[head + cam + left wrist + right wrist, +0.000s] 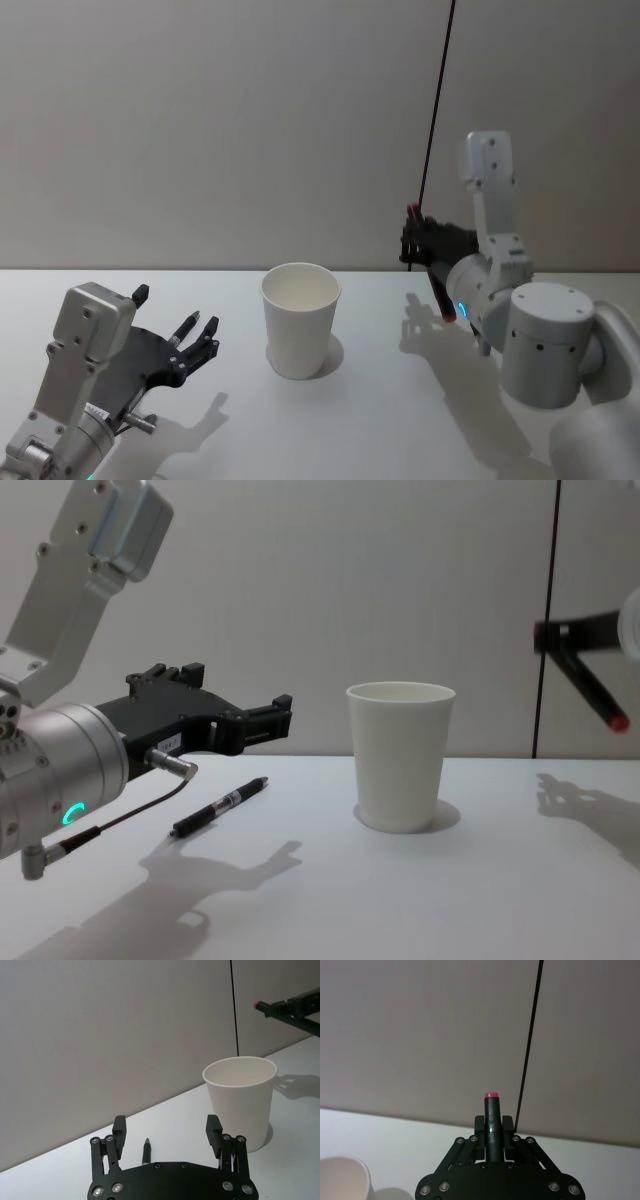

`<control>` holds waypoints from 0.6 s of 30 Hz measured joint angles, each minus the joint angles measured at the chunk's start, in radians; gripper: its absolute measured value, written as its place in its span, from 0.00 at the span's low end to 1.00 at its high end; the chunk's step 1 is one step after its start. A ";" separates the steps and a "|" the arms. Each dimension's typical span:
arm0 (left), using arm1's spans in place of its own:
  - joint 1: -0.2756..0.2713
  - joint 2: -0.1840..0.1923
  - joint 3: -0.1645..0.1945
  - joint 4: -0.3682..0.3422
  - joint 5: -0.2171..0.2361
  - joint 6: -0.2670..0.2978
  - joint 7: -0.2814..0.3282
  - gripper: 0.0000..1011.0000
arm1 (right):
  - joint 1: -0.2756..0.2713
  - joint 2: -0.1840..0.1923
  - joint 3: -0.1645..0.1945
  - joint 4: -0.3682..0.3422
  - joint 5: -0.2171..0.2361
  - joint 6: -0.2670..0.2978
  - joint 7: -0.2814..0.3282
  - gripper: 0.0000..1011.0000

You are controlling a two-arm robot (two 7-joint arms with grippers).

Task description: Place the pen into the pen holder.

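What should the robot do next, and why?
Probably swing the right gripper leftward until its pen is above the cup: its fingers are shut on that pen, raised to the cup's right, and the cup stands upright. The left gripper hovers open over a second pen.

Soft overhead light lays faint grey shadows beside the pen holder (300, 322) on the white table (380, 425).

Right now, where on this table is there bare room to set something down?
Bare table lies in front of the paper cup, toward the robot, and to its right, beneath the raised right gripper shut on a pink-tipped pen. The left is crowded: the open left gripper hovers over a black pen lying there.
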 joint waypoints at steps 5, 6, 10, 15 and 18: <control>0.000 0.000 0.000 0.000 0.000 0.000 0.000 0.99 | 0.008 -0.010 0.007 -0.009 -0.003 -0.070 0.002 0.20; 0.000 0.000 0.000 0.000 0.000 0.000 0.000 0.99 | 0.009 -0.011 0.008 -0.010 -0.003 -0.079 0.003 0.20; 0.000 0.000 0.000 0.000 0.000 0.000 0.000 0.99 | 0.015 -0.019 0.014 -0.014 -0.006 -0.140 0.008 0.20; 0.000 0.000 0.000 0.000 0.000 0.000 0.000 0.99 | 0.016 -0.023 0.012 -0.011 -0.015 -0.191 0.014 0.20; 0.000 0.000 0.000 0.000 0.000 0.000 0.000 0.99 | 0.016 -0.024 0.005 -0.005 -0.023 -0.209 0.021 0.20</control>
